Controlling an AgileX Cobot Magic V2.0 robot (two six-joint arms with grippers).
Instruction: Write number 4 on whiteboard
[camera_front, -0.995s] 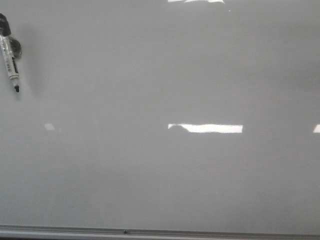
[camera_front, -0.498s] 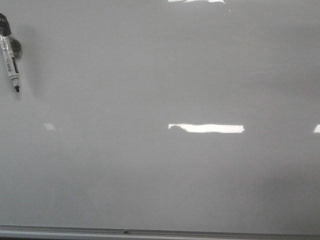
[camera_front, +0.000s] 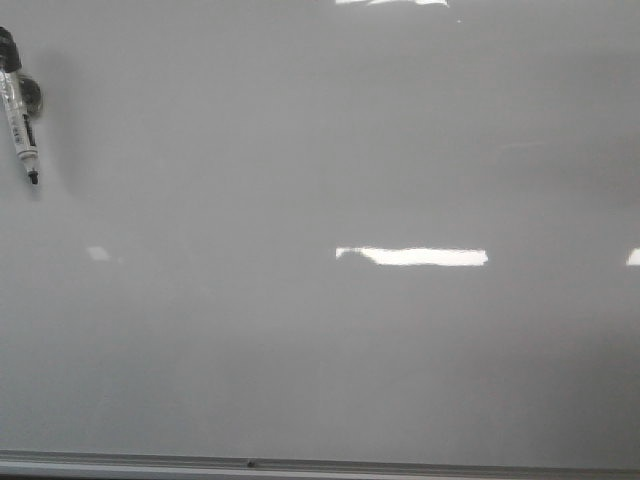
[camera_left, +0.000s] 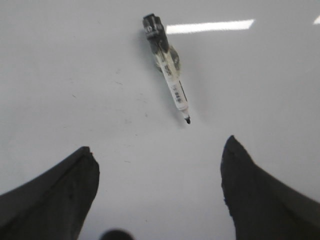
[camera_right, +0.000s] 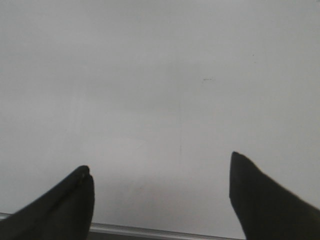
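The whiteboard (camera_front: 320, 330) is a glossy pale grey board that fills the front view, with a thin metal rail (camera_front: 300, 464) along its bottom. No number 4 shows on it. A marker (camera_front: 20, 115) with a white body, black cap end and bare black tip rests on the board at the far left. It also shows in the left wrist view (camera_left: 167, 62). My left gripper (camera_left: 159, 152) is open and empty, a short way from the marker's tip. My right gripper (camera_right: 160, 170) is open and empty over the board (camera_right: 160, 75) near the rail (camera_right: 150, 232). Neither gripper shows in the front view.
Bright white light reflections lie on the board, the largest one (camera_front: 412, 256) right of the middle, one at the top edge (camera_front: 390, 2) and one in the left wrist view (camera_left: 210, 26). A round grey holder (camera_front: 32, 94) sits behind the marker.
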